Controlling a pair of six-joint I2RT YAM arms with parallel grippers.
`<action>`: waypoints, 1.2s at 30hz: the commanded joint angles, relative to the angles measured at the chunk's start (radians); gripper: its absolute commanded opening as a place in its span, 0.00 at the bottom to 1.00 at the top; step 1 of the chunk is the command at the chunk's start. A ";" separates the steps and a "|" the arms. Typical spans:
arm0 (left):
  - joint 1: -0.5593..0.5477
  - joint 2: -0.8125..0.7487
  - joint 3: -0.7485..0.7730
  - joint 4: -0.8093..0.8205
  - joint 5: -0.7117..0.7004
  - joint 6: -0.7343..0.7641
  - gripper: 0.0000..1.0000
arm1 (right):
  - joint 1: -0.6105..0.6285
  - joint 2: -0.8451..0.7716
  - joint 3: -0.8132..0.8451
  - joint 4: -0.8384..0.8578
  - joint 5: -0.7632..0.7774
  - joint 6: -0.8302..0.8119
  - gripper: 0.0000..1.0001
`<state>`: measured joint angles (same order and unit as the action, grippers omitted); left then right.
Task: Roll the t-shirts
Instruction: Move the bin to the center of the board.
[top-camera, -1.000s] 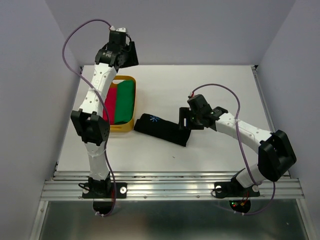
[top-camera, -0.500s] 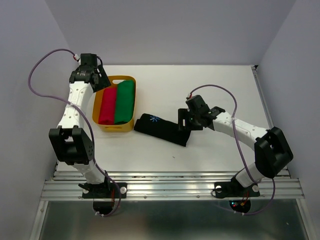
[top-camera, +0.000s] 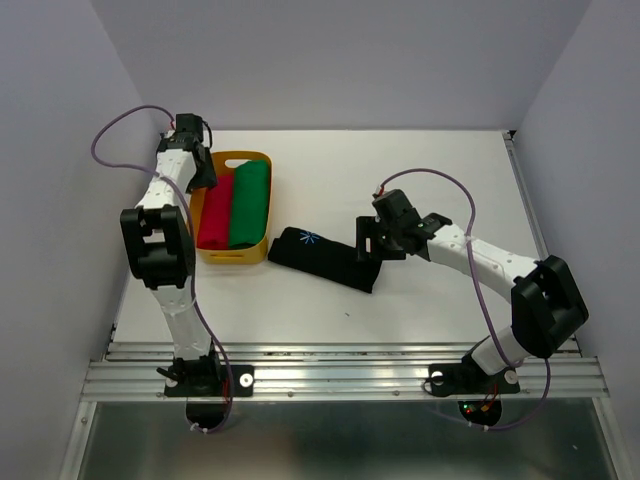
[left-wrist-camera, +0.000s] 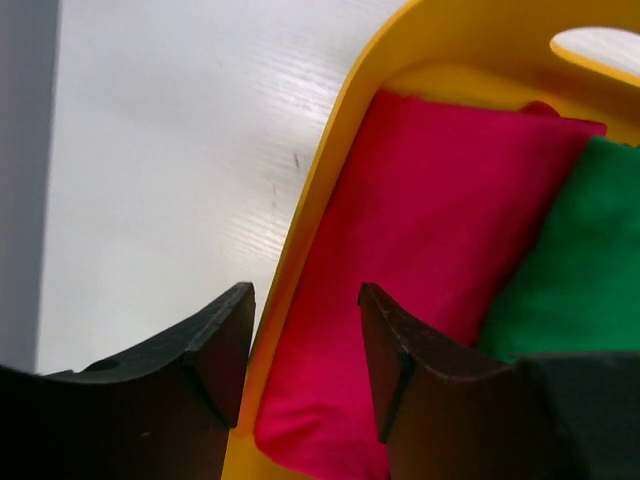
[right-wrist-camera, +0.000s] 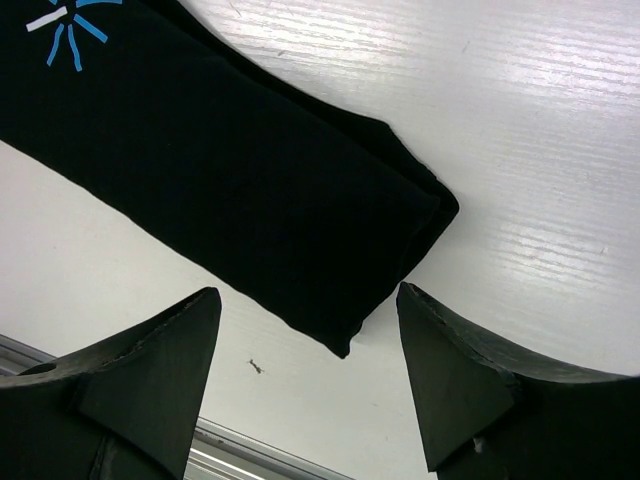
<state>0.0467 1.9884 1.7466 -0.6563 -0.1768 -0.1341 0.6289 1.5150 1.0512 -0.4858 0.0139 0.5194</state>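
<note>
top external: black t-shirt (top-camera: 325, 258) lies on the white table (top-camera: 430, 170) as a long folded band, running diagonally from just beside the near right corner of the yellow tub (top-camera: 232, 258) toward the right gripper (top-camera: 368, 243). a small blue print (top-camera: 306, 238) shows at its left end. the tub holds a red roll (top-camera: 212, 215) and a green roll (top-camera: 250, 200), side by side and touching, red on the left. the black shirt is outside the tub.

left gripper (top-camera: 195, 170) sits at the tub's far left corner.

left wrist: left gripper (left-wrist-camera: 304, 296) has its fingers spread, nothing clamped. the tub's wall (left-wrist-camera: 330, 150) runs through the gap between them: one finger is on the table side, the other over the red roll (left-wrist-camera: 420, 220). cannot tell whether either finger touches the wall. green roll (left-wrist-camera: 570, 260) lies just right of the red.

right wrist: right gripper (right-wrist-camera: 308, 293) is released, fingers wide apart and holding nothing. the right end of the black t-shirt (right-wrist-camera: 230, 170) lies under the gap, its folded corner pointing toward the camera. part of the blue print (right-wrist-camera: 70, 25) shows at the top left. bare table (right-wrist-camera: 520, 120) on the right.
</note>
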 joint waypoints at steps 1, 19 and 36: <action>0.012 0.013 0.125 0.018 0.013 0.083 0.47 | 0.003 -0.036 0.010 0.023 -0.005 -0.013 0.77; 0.001 0.130 0.274 0.173 0.307 0.378 0.00 | 0.003 0.031 0.081 -0.028 -0.006 -0.022 0.77; -0.185 0.303 0.522 0.201 0.436 0.484 0.23 | 0.003 0.102 0.130 -0.050 0.014 -0.004 0.78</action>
<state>-0.0891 2.2906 2.1883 -0.5125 0.2394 0.3378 0.6289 1.6310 1.1419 -0.5240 0.0113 0.5125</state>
